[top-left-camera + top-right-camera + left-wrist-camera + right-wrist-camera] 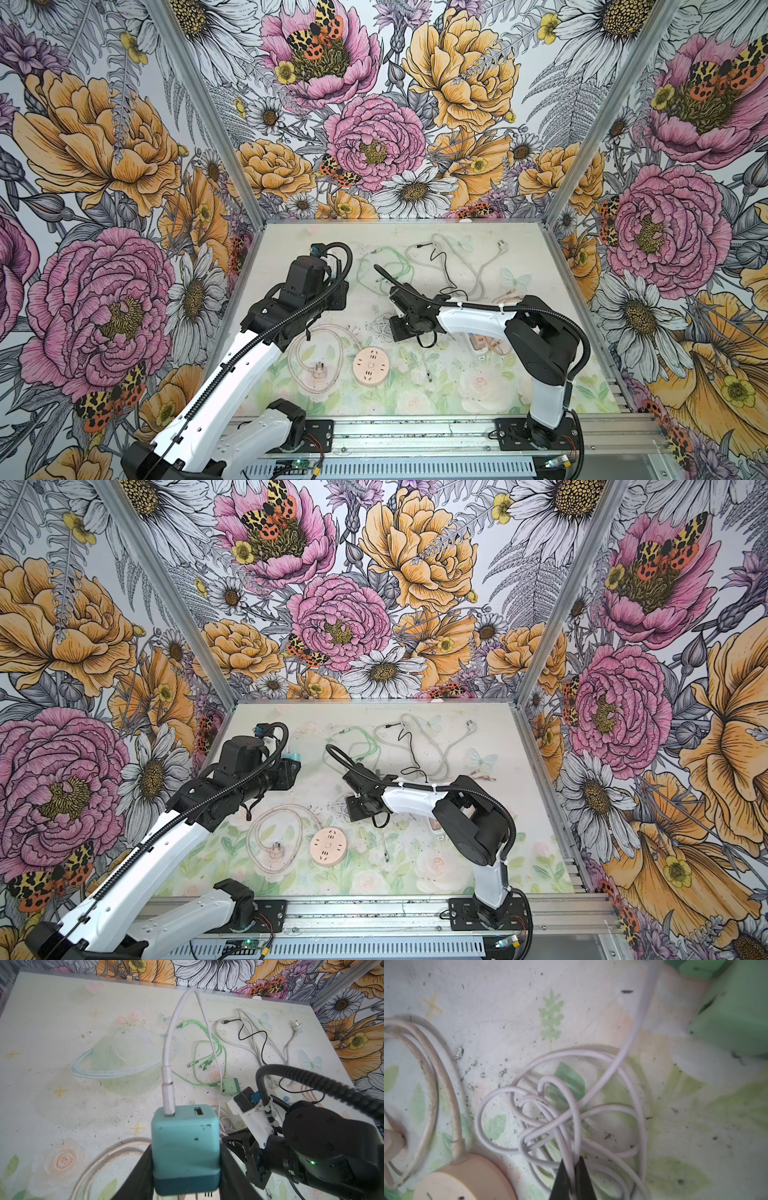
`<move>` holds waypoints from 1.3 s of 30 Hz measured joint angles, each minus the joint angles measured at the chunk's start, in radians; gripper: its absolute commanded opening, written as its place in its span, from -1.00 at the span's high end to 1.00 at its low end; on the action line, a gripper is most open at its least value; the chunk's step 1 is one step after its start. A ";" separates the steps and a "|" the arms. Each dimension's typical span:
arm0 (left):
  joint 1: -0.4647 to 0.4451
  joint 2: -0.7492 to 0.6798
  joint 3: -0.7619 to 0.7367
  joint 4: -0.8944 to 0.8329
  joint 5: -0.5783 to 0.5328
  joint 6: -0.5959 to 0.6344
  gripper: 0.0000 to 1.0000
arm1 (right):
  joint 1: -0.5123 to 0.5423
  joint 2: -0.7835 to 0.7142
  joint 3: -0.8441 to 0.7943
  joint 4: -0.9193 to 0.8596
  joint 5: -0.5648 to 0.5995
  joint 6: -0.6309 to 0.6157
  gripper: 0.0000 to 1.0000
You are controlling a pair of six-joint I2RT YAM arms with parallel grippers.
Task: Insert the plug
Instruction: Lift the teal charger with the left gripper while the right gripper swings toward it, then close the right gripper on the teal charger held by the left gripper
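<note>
Two tight grips: teal charger (185,1136) inside left gripper (185,1159), white cable (610,1076) inside right gripper (572,1164).

L arm (249,353) up, reaching fwd; L gripper (185,1159) clamped (jaws partway). R arm (469,322) bent low, R gripper (571,1160) pinched tight.

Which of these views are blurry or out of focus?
Right wrist view: hazy and soft, the green charger blurred, the right end effector dark and out of focus on the white cable. Left wrist view: teal charger sharp in the left end effector. Both top views: evenly lit, crisp.
</note>
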 measured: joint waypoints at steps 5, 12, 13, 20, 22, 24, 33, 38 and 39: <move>0.020 -0.032 0.000 -0.002 -0.015 -0.023 0.33 | 0.001 0.057 0.201 -0.024 -0.001 0.006 1.00; 0.088 -0.074 0.000 -0.010 -0.093 -0.090 0.34 | 0.005 0.303 0.616 0.011 -0.034 0.025 1.00; 0.095 -0.084 0.000 -0.012 -0.109 -0.101 0.34 | 0.005 0.345 0.673 0.011 -0.042 0.030 1.00; 0.122 -0.113 -0.004 -0.012 -0.183 -0.129 0.35 | 0.014 0.681 1.081 0.011 -0.114 0.099 1.00; 0.123 -0.113 -0.018 -0.012 -0.189 -0.133 0.34 | 0.018 0.769 1.177 0.008 -0.136 0.119 0.75; 0.125 -0.113 -0.038 -0.013 -0.192 -0.136 0.34 | 0.018 0.828 1.232 0.007 -0.155 0.135 0.41; 0.130 -0.092 -0.086 -0.012 -0.193 -0.154 0.34 | 0.002 0.603 0.893 -0.032 -0.192 0.087 -0.11; 0.142 -0.072 -0.097 0.000 -0.159 -0.133 0.32 | -0.046 0.235 0.555 -0.045 -0.173 0.045 -0.11; 0.142 -0.071 -0.098 0.011 -0.143 -0.123 0.32 | -0.053 0.170 0.508 -0.037 -0.169 0.037 -0.11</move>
